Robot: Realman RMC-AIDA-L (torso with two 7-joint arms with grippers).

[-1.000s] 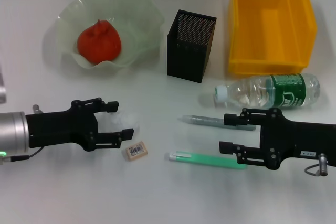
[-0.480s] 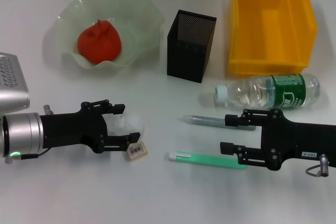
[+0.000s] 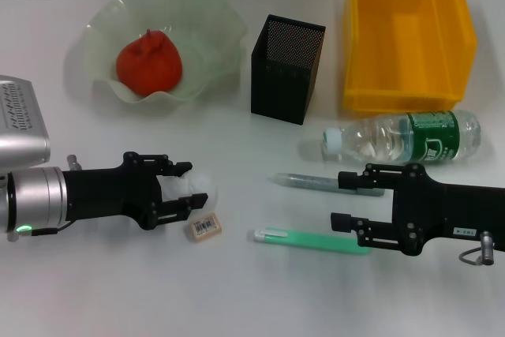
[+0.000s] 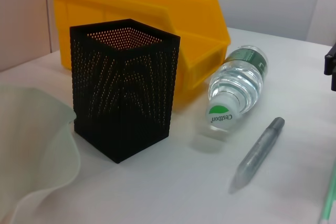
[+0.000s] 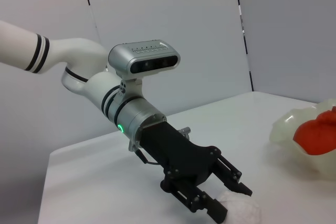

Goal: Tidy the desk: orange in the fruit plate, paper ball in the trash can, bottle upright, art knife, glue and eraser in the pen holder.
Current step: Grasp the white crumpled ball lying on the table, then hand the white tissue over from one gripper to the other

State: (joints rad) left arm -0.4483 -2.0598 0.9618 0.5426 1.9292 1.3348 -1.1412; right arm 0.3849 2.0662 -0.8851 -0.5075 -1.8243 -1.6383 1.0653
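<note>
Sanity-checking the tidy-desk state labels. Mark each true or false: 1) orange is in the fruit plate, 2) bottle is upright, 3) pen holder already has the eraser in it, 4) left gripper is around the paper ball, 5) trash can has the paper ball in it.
1) The orange sits in the fruit plate. True.
2) The bottle is upright. False: it lies on its side on the desk, in front of the trash can.
3) The pen holder has the eraser in it. False: the eraser lies on the desk, beside the left gripper.
4) The left gripper is around the paper ball. True: a finger stands on each side of it.
5) The trash can holds the paper ball. False: the ball is on the desk at the left gripper.
</note>
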